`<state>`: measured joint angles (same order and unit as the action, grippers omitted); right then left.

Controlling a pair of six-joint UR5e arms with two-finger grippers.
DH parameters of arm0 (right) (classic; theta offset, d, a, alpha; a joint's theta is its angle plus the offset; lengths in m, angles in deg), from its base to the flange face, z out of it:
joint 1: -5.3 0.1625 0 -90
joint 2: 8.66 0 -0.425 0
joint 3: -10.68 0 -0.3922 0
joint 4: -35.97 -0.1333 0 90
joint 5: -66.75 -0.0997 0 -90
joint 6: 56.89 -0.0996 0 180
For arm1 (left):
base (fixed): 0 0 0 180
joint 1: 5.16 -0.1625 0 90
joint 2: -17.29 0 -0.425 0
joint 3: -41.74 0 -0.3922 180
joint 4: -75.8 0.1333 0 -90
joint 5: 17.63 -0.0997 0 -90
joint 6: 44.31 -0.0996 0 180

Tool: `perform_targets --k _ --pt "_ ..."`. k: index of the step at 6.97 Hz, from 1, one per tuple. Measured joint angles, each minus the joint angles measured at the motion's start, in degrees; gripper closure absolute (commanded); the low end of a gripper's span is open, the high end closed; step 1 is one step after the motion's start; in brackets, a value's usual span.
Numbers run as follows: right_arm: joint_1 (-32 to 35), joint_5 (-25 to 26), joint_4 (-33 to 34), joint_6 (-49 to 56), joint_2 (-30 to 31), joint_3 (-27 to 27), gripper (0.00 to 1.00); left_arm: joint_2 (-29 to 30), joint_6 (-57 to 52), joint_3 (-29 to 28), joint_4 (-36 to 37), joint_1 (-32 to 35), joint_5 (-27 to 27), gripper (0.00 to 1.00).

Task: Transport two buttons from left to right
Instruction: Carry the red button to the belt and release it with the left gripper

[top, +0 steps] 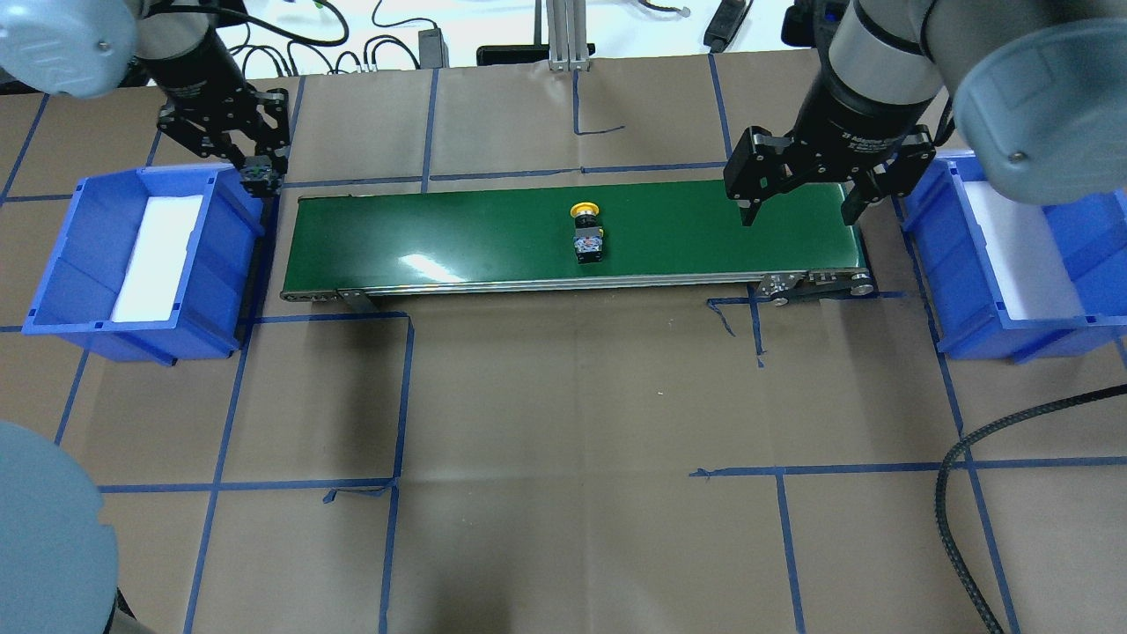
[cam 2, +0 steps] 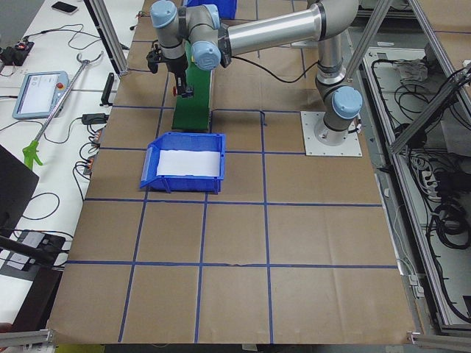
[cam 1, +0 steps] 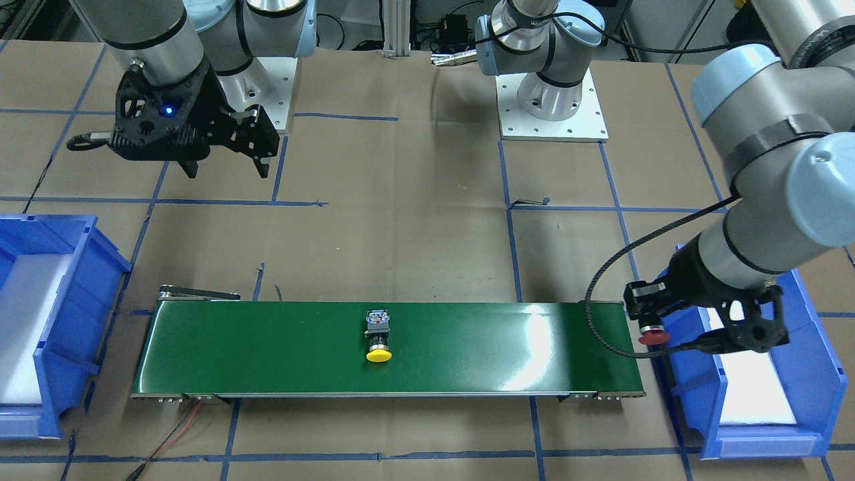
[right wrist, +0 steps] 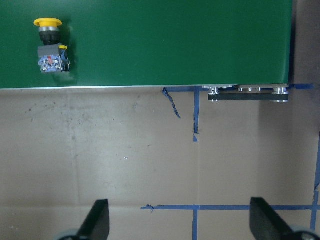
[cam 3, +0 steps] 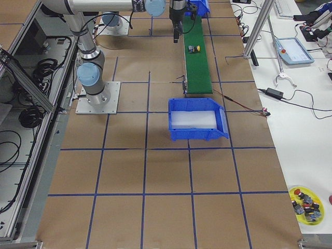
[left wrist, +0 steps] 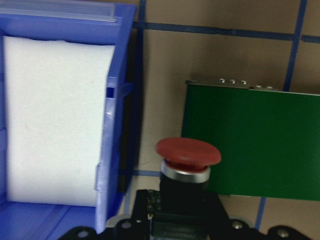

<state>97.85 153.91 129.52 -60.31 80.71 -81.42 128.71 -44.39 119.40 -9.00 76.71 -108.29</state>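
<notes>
The yellow-capped button (cam 1: 379, 338) lies on its side near the middle of the green conveyor belt (cam 1: 267, 347); it also shows in the overhead view (top: 586, 233) and the right wrist view (right wrist: 49, 46). My left gripper (cam 1: 646, 309) is shut on the red-capped button (cam 1: 654, 337) and holds it over the gap between the belt's left end and the left blue bin (cam 1: 821, 394). In the left wrist view the red cap (left wrist: 188, 151) points away from the fingers. My right gripper (top: 797, 201) is open and empty, above the belt's right end.
The right blue bin (top: 968, 291) with a white foam liner stands past the belt's right end. The left bin (top: 62, 291) holds white foam too. A black cable (top: 968, 493) loops over the brown table at the near right. Blue tape lines mark the table.
</notes>
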Motion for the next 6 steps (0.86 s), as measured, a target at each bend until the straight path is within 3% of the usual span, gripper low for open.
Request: perform_targets --k 2,6 --pt "0.0 0.1 7.3 -0.4 -4.2 -0.1 0.0 0.3 4.5 3.7 3.1 2.3 0.1 0.95" --pt "0.1 -0.1 14.3 -0.7 -9.8 0.7 0.0 1.8 6.4 17.2 23.6 2.7 -0.1 0.91"
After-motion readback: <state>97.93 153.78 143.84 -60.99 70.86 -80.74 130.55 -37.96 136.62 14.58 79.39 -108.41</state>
